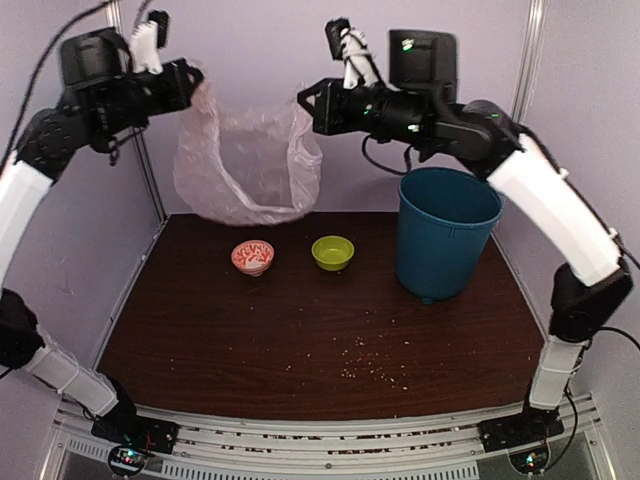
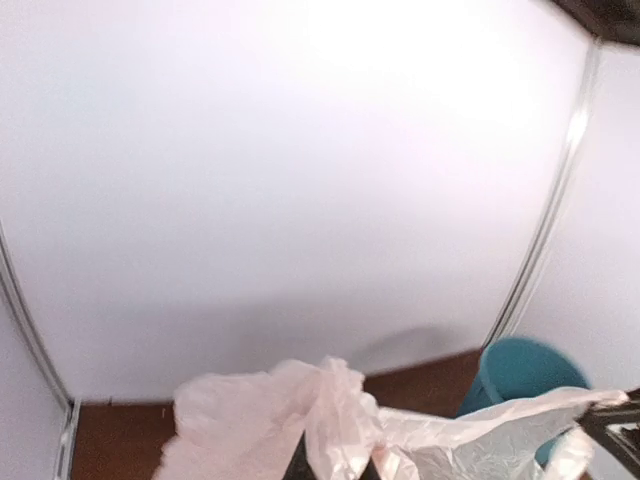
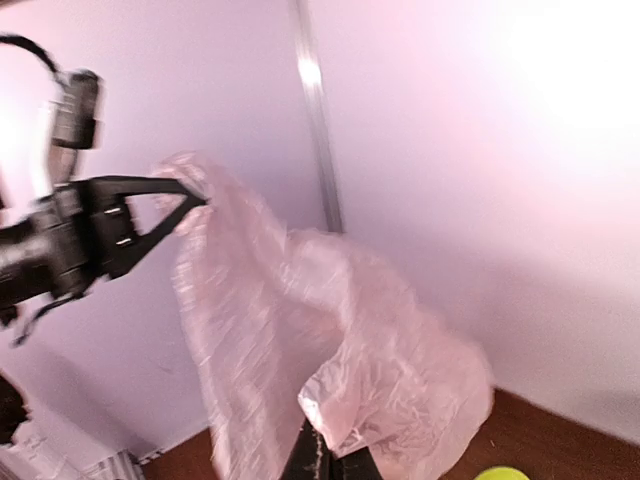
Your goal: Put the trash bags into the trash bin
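Observation:
The pale-pink translucent trash bag (image 1: 245, 160) hangs high above the back of the table, stretched between both grippers. My left gripper (image 1: 193, 78) is shut on its left top edge, and my right gripper (image 1: 305, 103) is shut on its right top edge. The left wrist view has the crinkled trash bag (image 2: 330, 420) bunched over the left gripper (image 2: 335, 470). From the right wrist, the trash bag (image 3: 330, 340) drapes from the right gripper (image 3: 325, 460) toward the left gripper (image 3: 195, 200). The teal trash bin (image 1: 446, 232) stands upright at the right, apart from the bag; its rim (image 2: 525, 370) shows past the bag.
A red-patterned bowl (image 1: 252, 257) and a lime-green bowl (image 1: 333, 252) sit on the dark brown table (image 1: 300, 330) under the bag. Crumbs (image 1: 375, 365) lie scattered on the table. Pale walls and metal posts enclose the back and sides.

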